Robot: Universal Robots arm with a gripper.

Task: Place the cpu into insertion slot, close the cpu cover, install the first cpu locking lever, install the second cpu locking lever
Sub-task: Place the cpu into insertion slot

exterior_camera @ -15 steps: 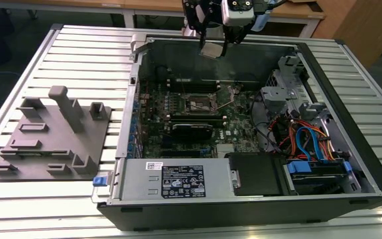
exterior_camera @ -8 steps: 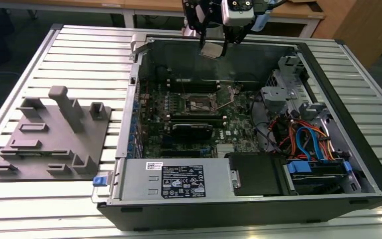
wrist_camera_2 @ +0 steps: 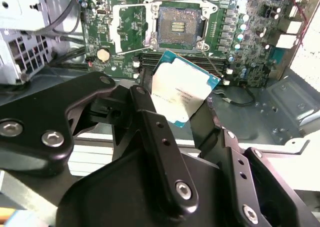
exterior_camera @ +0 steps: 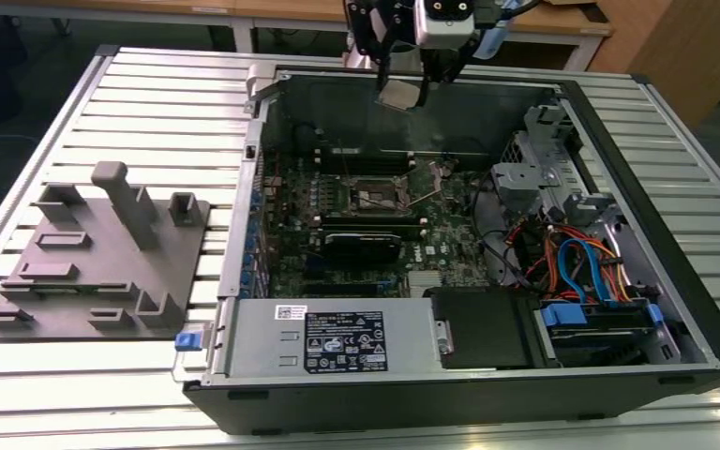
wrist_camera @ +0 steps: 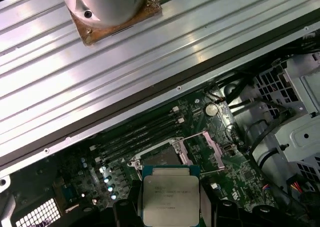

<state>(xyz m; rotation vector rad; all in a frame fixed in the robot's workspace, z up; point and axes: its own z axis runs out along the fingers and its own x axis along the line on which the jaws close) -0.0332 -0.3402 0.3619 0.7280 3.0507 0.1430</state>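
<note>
My gripper hangs above the far wall of the open computer case, shut on the cpu. The cpu is a flat square chip with a pale metal top, held tilted by its edges. In both wrist views it sits between the black fingers, the cpu well above the board. The insertion slot lies bare on the green motherboard, below and in front of the chip. The cpu cover stands swung open beside the slot.
A grey fixture plate with upright posts lies on the slatted metal table at the exterior view's left. Inside the case are a power supply, a drive cage with coloured cables and memory slots. The arm's round base stands behind the case.
</note>
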